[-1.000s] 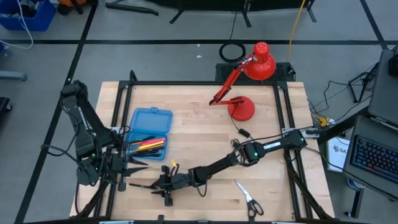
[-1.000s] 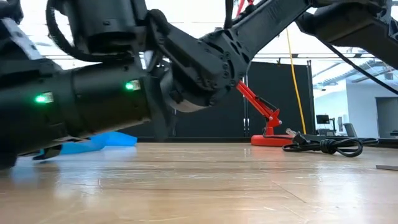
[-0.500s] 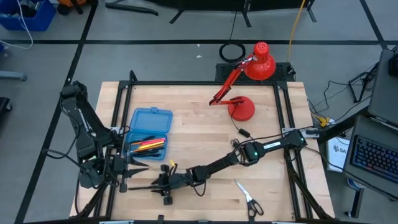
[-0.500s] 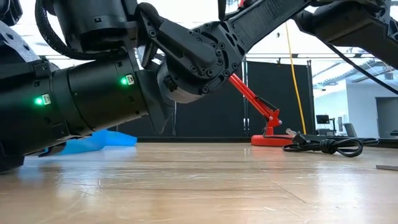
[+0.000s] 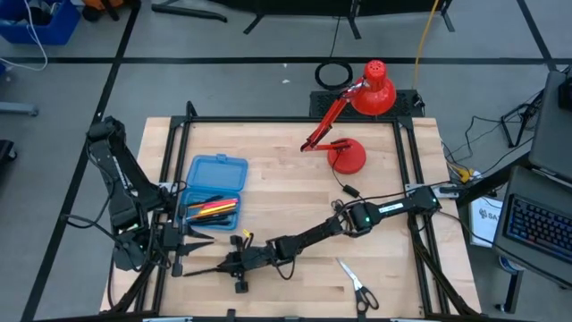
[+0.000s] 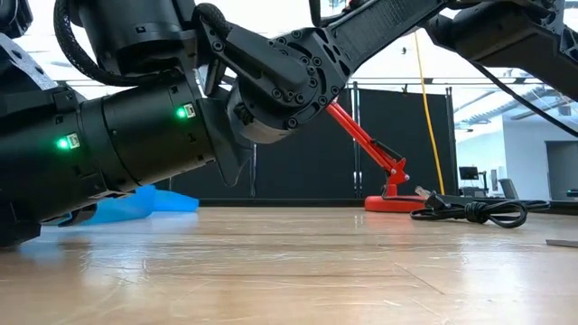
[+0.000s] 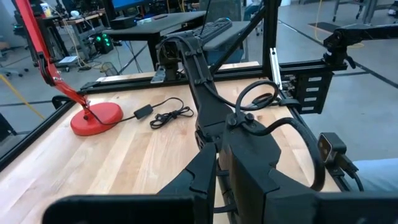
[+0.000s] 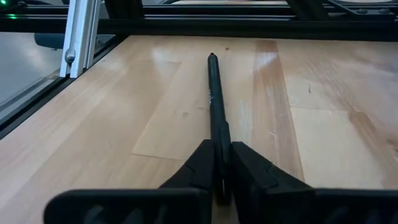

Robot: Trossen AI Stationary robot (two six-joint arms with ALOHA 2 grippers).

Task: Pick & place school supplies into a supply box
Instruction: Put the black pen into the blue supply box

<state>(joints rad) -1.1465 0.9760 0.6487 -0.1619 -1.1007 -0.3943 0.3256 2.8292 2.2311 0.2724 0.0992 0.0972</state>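
- Lying flat on the wooden table [image 5: 286,170], near its front edge, a black pen [image 8: 215,112] points toward the table's left frame rail [image 8: 79,34]; in the right wrist view its far tip is free and its near end sits between the right gripper's fingers [image 8: 200,163].
- Right gripper [image 5: 222,266]: fingers closed onto the black pen, pressing it from both sides; the arm reaches low across the table from the right side toward the front left.
- Supply box [image 5: 214,190]: blue, open, at the left side of the table, its lid [image 5: 219,171] folded back toward the far edge; the tray half holds a bundle of pens and pencils [image 5: 213,208] in black, orange, pink and yellow.
- A small yellow piece sits on the right gripper's cable; its kind cannot be told.
- Scissors [image 5: 357,284]: dark-handled, on the table near the front right, well apart from the box.
- Left gripper [image 5: 189,238]: at the table's front left corner, just beside the box; fingers nearly together with nothing visible between them.
- Red desk lamp [image 5: 353,125]: base on the far right part of the table, its black cable [image 7: 166,114] lying on the wood near it.
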